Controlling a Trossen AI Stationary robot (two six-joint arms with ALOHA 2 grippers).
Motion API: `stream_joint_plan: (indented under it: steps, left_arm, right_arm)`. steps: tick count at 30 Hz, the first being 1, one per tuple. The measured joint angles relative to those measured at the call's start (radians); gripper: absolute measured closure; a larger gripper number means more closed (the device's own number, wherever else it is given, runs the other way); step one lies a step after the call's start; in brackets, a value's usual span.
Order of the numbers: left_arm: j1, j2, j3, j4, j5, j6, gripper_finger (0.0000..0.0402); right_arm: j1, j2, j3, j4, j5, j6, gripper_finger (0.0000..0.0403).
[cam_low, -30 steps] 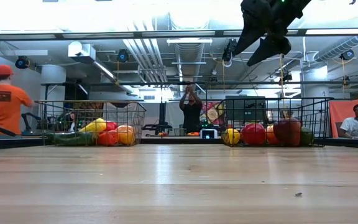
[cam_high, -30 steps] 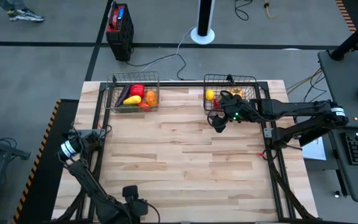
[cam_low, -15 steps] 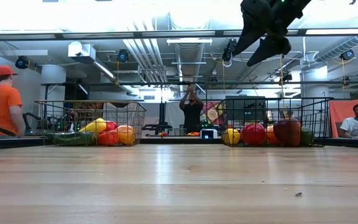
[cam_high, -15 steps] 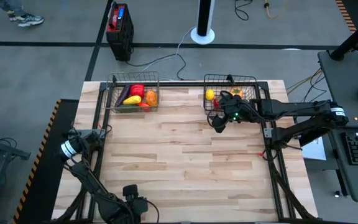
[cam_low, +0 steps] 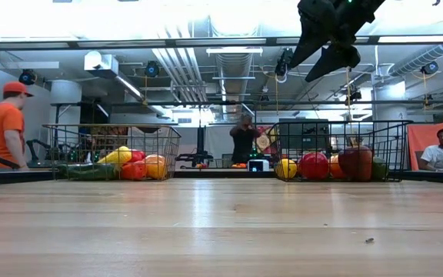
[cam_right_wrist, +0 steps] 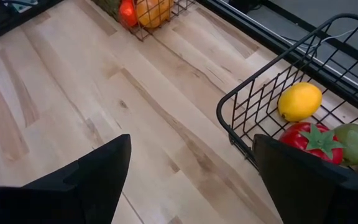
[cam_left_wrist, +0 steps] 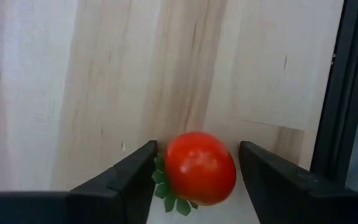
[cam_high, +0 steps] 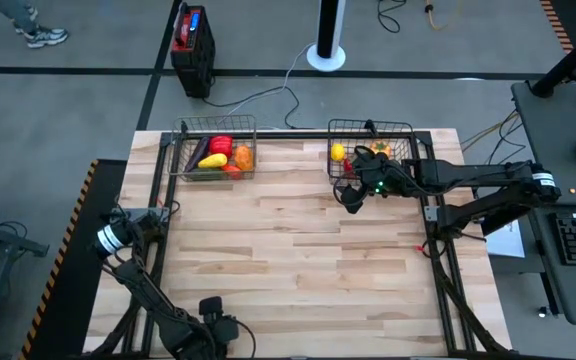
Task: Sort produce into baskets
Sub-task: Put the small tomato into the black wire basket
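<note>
While the left gripper (cam_left_wrist: pixel 194 171) straddled a red tomato (cam_left_wrist: pixel 200 168), fingers apart, closing looked next; the right gripper (cam_high: pixel 353 190) hovered open beside its basket (cam_high: pixel 370 128).

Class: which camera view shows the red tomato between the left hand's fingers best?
The left wrist view: the tomato fills the gap between the left hand fingers, green leaves showing, over bare wood. The high view hides it under that arm at the table's near left edge; the other views miss it.
</note>
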Motion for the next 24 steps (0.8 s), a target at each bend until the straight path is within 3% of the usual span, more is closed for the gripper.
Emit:
stream_joint_plan:
  steps: [11, 17, 24]
  left_arm:
    - [0.0, -0.008, 0.005, -0.035, 0.002, 0.008, 0.0296]
    - [0.0, -0.024, 0.011, -0.045, -0.002, 0.038, 0.0288]
    - [0.02, -0.045, 0.117, -0.181, -0.164, 0.168, 0.0287]
  right_arm:
    - [0.0, 0.0, 0.0, 0.0, 0.001, 0.0, 0.0071]
    - [0.021, 0.0, 0.0, 0.0, 0.002, -0.037, 0.0078]
    - [0.065, 0.0, -0.001, 0.001, 0.004, -0.072, 0.0078]
